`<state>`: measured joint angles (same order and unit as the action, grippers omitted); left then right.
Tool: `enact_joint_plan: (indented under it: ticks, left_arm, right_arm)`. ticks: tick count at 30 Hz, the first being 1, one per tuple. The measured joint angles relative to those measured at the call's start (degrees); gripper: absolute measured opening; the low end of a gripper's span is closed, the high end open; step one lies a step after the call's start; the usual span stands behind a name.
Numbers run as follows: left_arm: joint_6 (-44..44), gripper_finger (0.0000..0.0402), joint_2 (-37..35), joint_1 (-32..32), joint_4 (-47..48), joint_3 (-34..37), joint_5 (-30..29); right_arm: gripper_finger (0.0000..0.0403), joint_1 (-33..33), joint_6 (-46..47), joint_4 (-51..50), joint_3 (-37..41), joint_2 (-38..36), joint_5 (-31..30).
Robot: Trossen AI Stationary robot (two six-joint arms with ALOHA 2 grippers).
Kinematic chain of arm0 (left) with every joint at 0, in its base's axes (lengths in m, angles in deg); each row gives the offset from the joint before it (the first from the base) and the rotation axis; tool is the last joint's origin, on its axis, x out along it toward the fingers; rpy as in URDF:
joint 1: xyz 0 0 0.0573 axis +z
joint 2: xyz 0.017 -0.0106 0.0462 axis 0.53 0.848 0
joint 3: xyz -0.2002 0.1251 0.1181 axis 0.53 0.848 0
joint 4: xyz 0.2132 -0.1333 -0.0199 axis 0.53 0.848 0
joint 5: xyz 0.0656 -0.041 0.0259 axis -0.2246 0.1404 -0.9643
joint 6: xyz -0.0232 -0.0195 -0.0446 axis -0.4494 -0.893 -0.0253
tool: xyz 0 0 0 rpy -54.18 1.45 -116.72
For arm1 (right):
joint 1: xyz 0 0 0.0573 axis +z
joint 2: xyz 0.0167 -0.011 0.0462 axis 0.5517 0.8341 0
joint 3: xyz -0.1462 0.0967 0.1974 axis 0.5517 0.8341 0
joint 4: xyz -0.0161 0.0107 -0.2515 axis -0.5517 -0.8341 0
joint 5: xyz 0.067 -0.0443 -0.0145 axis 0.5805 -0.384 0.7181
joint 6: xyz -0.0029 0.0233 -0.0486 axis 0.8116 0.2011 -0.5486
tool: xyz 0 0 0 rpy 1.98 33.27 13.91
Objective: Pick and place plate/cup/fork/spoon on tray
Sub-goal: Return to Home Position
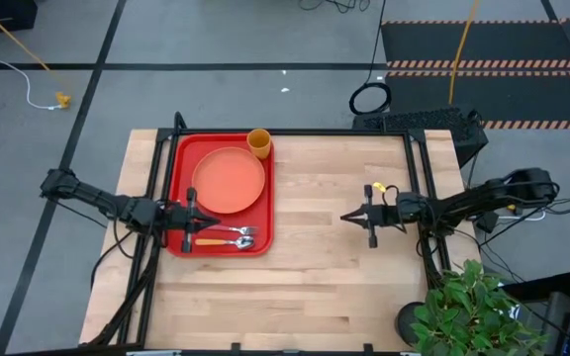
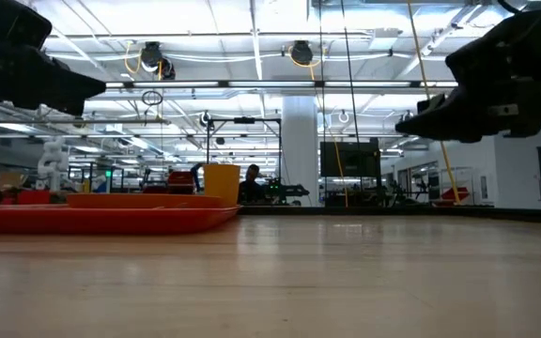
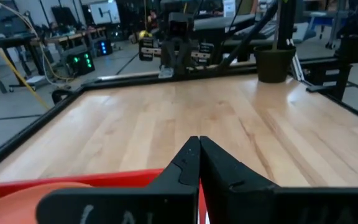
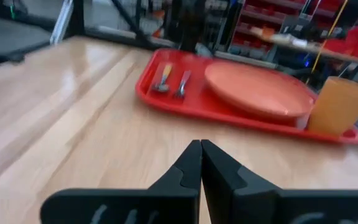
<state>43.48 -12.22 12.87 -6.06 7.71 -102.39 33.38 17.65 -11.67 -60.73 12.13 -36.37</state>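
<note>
Red tray (image 1: 178,163) sits by the table's (image 1: 315,287) left edge, carrying everything — plate (image 1: 229,180) in its middle, cup (image 1: 259,143) in a corner just beside the plate, fork (image 1: 228,231) and spoon (image 1: 224,243) side by side along the opposite edge. Left gripper (image 1: 206,218) hovers over the tray's left rim, fingers pressed together, empty. Right gripper (image 1: 346,218) — likewise closed on nothing — hangs above the table's right half.

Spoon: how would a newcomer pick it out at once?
Find the red tray on the table's left side. Between the plate and the tray's near rim lie two utensils; the spoon is nearest the rim, orange-handled, unlike the pink-handled fork.
</note>
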Motion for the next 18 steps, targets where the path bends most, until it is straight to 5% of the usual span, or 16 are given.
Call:
enact_joint_plan:
  ticks: [18]
  left_arm:
    - [4.68,0.0002,0.35,0.08,-4.57,-0.02,4.6]
  right_arm:
    - [0.0,-0.02,-0.39,-19.23,0.09,-19.84,4.68]
